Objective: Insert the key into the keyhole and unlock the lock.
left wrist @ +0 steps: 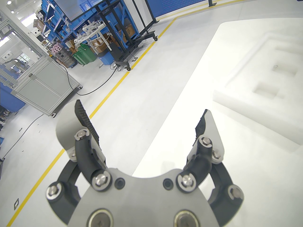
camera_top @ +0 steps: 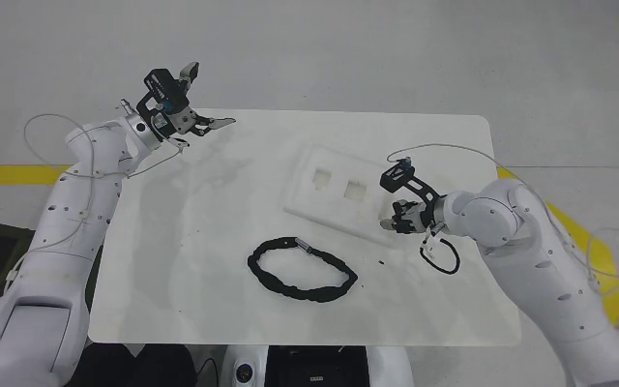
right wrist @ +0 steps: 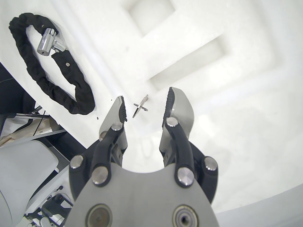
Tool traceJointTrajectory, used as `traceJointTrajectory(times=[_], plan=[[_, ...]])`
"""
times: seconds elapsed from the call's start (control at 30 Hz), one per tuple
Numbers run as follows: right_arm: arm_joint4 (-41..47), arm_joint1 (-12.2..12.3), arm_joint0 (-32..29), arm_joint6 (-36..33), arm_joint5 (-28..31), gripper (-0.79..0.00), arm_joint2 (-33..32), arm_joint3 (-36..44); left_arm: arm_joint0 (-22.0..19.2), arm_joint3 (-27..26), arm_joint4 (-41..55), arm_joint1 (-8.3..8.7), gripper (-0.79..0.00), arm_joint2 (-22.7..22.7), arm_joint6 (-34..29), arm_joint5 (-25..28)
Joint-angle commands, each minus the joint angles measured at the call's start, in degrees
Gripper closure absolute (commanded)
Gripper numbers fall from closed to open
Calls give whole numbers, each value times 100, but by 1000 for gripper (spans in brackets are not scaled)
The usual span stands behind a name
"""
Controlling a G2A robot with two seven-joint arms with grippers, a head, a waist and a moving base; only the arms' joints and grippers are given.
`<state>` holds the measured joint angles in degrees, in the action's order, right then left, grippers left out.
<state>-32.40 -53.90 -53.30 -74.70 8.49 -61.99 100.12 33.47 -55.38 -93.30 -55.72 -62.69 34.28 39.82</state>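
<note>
Hanging the right gripper (right wrist: 144, 107) low over the key (right wrist: 140, 106), fingers partly open and holding nothing. Lying flat on the foam tray (camera_top: 319, 208) just beside one recess (small, thin, cross-shaped), squarely between the two fingertips. Pointing its long shaft roughly along the line of reach, so probably needing only a straight descent and a pinch across the shaft. Resting well apart on the table (camera_top: 193, 290): the chain lock (camera_top: 302, 270), chrome cylinder (right wrist: 45, 44) closed. Sitting by the far corner, the left gripper (left wrist: 142, 112), wide and likewise empty, being much farther from the key.
</note>
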Motion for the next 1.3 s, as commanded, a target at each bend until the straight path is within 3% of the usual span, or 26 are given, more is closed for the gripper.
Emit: traceJointTrajectory(times=[0.0, 0.5, 0.63, 0.8, 0.93, 1.27], plan=[[11, -1, 4, -9, 15, -308, 16, -11, 0, 0, 0, 0, -785, 0, 0, 0], [21, -10, 21, 40, 91, -200, 155, -158, 0, 0, 0, 0, -785, 0, 0, 0], [-13, -10, 37, 65, 88, -114, 167, -204, 0, 0, 0, 0, -785, 0, 0, 0], [-58, -3, 57, 83, 72, -77, 145, -208, 0, 0, 0, 0, -785, 0, 0, 0], [-79, 6, 61, 88, 46, -3, 112, -177, 0, 0, 0, 0, -785, 0, 0, 0], [-132, 23, 60, 95, 16, 0, 65, -142, 0, 0, 0, 0, -785, 0, 0, 0]])
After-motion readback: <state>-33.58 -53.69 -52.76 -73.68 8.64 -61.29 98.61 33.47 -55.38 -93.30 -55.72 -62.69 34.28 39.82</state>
